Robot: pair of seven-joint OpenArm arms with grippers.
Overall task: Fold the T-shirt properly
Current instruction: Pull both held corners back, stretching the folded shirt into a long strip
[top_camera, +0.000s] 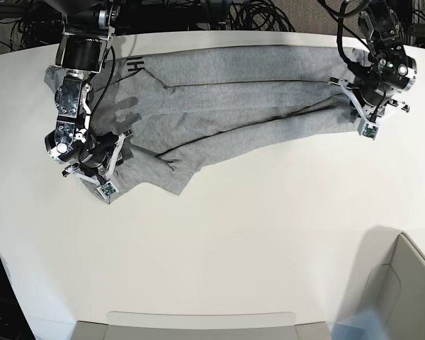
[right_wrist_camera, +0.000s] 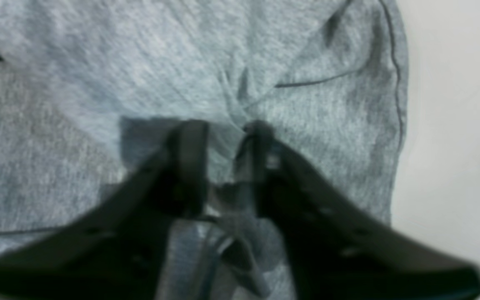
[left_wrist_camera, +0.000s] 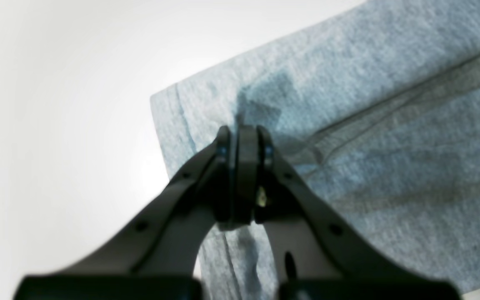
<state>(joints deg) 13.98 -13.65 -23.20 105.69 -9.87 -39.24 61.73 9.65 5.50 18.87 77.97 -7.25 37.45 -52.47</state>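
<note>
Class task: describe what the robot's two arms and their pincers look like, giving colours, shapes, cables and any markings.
Both arms are black and silver-grey, built of chunky cylindrical joints, with black cables trailing to the table's far edge. The left pincer has two dark, matte, curved fingers with small round holes, tapering to flat pads. The right pincer looks the same, though blurred. In the base view, small green-marked parts sit near each pincer.

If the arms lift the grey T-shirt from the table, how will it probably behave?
The T-shirt will probably sag between the grips: it already lies in soft folds. It looks light, since thin cloth bunches at the right gripper. It may slide easily on the smooth white table.
</note>
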